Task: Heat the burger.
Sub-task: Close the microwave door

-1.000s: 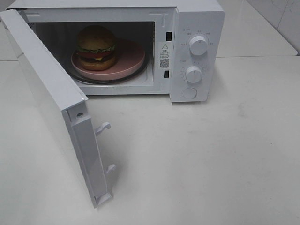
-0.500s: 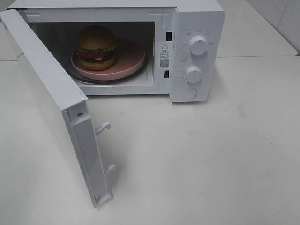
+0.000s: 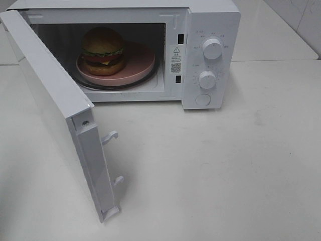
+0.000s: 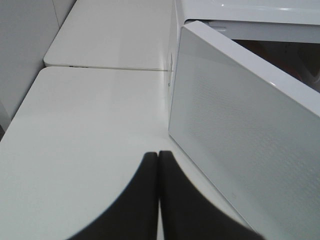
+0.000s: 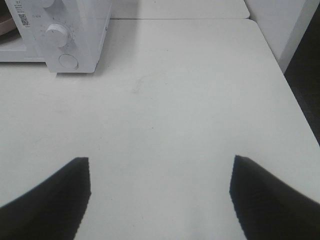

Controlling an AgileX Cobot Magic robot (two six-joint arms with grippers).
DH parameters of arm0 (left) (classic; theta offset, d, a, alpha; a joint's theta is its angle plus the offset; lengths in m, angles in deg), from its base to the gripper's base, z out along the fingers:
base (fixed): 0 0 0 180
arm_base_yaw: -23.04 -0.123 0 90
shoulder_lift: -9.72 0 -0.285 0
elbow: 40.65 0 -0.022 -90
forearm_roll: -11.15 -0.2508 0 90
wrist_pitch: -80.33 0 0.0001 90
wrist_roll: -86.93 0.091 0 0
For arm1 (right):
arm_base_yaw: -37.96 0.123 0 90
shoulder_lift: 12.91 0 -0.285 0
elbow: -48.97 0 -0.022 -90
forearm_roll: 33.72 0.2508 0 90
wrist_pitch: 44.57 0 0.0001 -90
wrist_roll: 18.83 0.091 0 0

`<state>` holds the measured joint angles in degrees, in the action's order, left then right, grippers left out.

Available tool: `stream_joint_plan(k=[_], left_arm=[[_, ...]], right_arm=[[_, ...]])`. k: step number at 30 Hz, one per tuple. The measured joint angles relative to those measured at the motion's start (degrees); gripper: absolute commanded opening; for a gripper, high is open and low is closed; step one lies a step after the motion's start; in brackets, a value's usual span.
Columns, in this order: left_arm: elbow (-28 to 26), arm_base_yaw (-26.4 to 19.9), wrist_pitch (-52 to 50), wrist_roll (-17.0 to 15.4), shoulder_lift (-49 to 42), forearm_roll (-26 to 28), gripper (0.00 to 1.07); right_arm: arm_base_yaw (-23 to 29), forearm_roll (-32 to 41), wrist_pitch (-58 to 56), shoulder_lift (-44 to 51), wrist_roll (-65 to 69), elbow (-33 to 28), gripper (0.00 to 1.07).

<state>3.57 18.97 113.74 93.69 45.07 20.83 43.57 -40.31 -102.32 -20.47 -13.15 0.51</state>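
Observation:
The burger (image 3: 103,50) sits on a round pink plate (image 3: 138,63) inside the white microwave (image 3: 213,15), on its glass turntable. The microwave door (image 3: 55,100) stands wide open, swung out toward the front left. Neither gripper shows in the high view. In the left wrist view my left gripper (image 4: 158,156) is shut and empty, just outside the door's outer face (image 4: 240,130). In the right wrist view my right gripper (image 5: 160,167) is open and empty over bare table, right of the microwave's control panel (image 5: 65,35).
The microwave has two white knobs (image 3: 212,48) and a round button (image 3: 202,99) on its right panel. Door latch hooks (image 3: 110,135) stick out of the open door's edge. The white table (image 3: 225,165) stretches in front; its right edge (image 5: 280,70) shows in the right wrist view.

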Motion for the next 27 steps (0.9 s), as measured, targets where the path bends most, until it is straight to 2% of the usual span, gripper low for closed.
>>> stream_joint_plan(k=[4, 6, 7, 9, 13, 15, 19, 22, 23, 24, 27], left_arm=[[2.5, 0.0, -7.0, 2.5, 3.3, 0.7, 0.00], [6.2, 0.0, -15.5, 4.4, 5.6, 2.5, 0.00], [6.2, 0.0, -15.5, 4.4, 5.6, 2.5, 0.00], [10.1, 0.0, -24.5, 5.1, 7.7, 4.5, 0.00], [13.9, 0.0, -32.1, 5.2, 10.0, 5.0, 0.00], [16.8, 0.0, -40.5, 5.2, 12.6, 5.1, 0.00], [18.6, 0.0, -47.7, 5.2, 15.6, 4.3, 0.00], [19.0, 0.0, -53.7, 3.6, 19.4, 1.4, 0.00], [19.0, 0.0, -57.5, 1.5, 22.1, -1.4, 0.00], [19.0, 0.0, -57.5, 1.5, 22.1, -1.4, 0.00], [19.0, 0.0, -63.1, -3.7, 28.2, -10.4, 0.00]], right_arm=[[0.0, 0.0, 0.0, 0.0, 0.0, 0.0, 0.75], [0.0, 0.0, 0.0, 0.0, 0.0, 0.0, 0.75], [0.0, 0.0, 0.0, 0.0, 0.0, 0.0, 0.75], [0.0, 0.0, 0.0, 0.0, 0.0, 0.0, 0.75], [0.0, 0.0, 0.0, 0.0, 0.0, 0.0, 0.75], [0.0, 0.0, 0.0, 0.0, 0.0, 0.0, 0.75], [0.0, 0.0, 0.0, 0.0, 0.0, 0.0, 0.75], [0.0, 0.0, 0.0, 0.0, 0.0, 0.0, 0.75], [0.0, 0.0, 0.0, 0.0, 0.0, 0.0, 0.75], [0.0, 0.0, 0.0, 0.0, 0.0, 0.0, 0.75], [0.0, 0.0, 0.0, 0.0, 0.0, 0.0, 0.75]])
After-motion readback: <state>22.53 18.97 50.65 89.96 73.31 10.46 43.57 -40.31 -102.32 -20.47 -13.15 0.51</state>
